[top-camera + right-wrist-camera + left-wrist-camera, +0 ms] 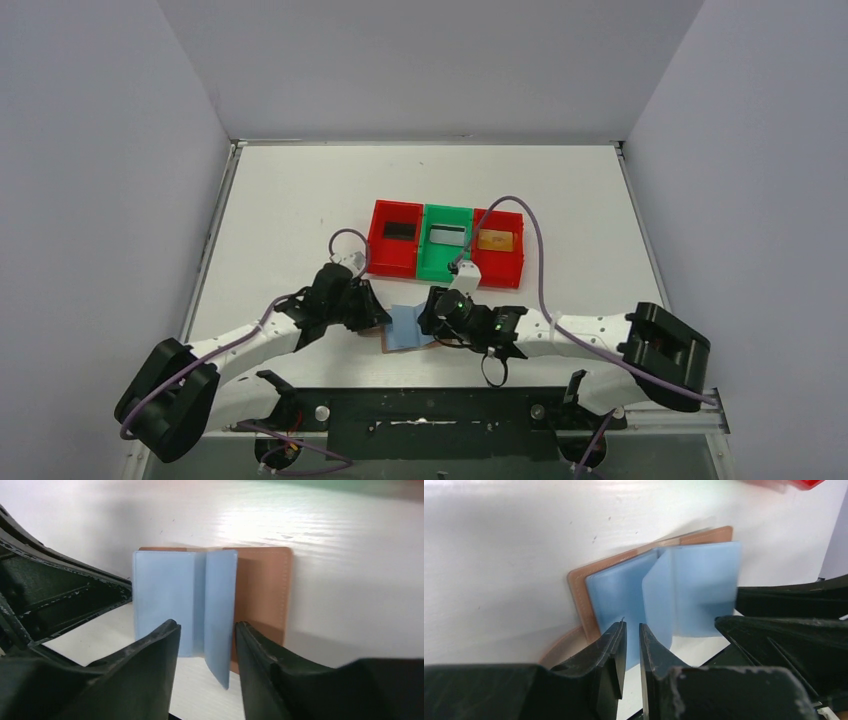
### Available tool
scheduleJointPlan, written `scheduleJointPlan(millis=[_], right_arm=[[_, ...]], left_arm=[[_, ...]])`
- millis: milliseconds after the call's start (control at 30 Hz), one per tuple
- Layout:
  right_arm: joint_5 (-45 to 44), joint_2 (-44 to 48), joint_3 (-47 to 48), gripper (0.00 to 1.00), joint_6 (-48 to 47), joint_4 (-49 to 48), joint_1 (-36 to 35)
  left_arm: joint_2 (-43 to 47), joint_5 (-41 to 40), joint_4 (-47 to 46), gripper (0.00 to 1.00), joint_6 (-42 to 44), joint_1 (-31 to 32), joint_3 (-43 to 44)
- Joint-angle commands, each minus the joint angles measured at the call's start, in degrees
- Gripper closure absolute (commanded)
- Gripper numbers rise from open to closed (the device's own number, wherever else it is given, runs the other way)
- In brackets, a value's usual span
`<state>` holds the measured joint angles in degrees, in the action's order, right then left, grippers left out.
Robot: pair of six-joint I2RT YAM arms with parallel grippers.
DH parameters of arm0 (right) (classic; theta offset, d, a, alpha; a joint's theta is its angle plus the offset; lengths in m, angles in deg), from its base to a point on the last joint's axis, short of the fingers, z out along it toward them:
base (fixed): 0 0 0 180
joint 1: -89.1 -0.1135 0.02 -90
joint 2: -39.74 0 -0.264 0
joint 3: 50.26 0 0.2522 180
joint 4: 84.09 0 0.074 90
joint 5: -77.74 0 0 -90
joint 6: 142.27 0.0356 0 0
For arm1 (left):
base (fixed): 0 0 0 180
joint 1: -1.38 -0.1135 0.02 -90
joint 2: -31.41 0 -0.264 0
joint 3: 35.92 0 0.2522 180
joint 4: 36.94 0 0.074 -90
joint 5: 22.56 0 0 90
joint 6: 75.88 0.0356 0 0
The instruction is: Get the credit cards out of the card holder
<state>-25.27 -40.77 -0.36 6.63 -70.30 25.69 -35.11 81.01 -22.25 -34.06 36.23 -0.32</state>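
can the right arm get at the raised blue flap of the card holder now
Probably yes: the right tool is open and straddles the raised blue flap of the card holder, with nothing blocking it.

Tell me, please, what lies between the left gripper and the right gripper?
The open card holder lies on the table between the left gripper and the right gripper, its blue lining upward; the top view shows this.
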Motion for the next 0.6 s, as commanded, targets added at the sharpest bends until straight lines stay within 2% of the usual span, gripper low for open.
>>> scheduleJointPlan(millis=[0,133,300,433,567], right_arm=[[-12.1,8.0,5.1,0.48,0.3,14.0,-0.2],[-21.5,12.9,6.6,0.32,3.4,25.2,0.2],[-24.0,18.4,4.8,0.18,4.3,28.6,1.8],[-20.6,21.5,0.5,0.13,4.5,25.2,3.6],[-8.4,22.2,-5.6,0.14,1.8,15.7,9.9]], left_arm=[[0.9,-1.6,1.6,0.83,2.7,0.4,5.4],[2.7,-1.7,3.6,0.76,4.6,0.3,6.8],[5.7,-3.7,5.1,0.72,4.4,0.2,6.7],[6.9,-4.6,7.0,0.66,4.7,0.2,7.2],[8.9,-6.1,7.6,0.63,4.4,0.1,6.5]])
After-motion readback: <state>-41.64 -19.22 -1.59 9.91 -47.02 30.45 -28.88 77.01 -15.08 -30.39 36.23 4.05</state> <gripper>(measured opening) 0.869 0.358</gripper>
